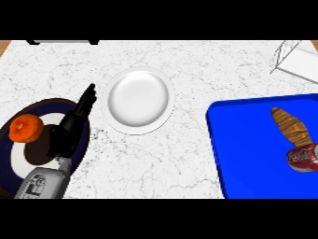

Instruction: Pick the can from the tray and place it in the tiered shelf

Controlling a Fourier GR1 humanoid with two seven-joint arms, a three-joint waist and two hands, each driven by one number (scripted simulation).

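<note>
can (311,158) lying in tray (251,154) | left hand (70,126) open

Just one thing here is carrying any lettering, and that is the red can (311,157), lying on its side in the blue tray (254,154). White script is running across its red side, curling like a soft-drink logo, but the letters are not coming through clearly enough to read, so no brand name can be given. Some markings are showing on the grey left forearm (40,184) too, small dark shapes on the casing, and those are not resolving into any letters or numbers either. No readable text, number or sign is turning up elsewhere.
</note>
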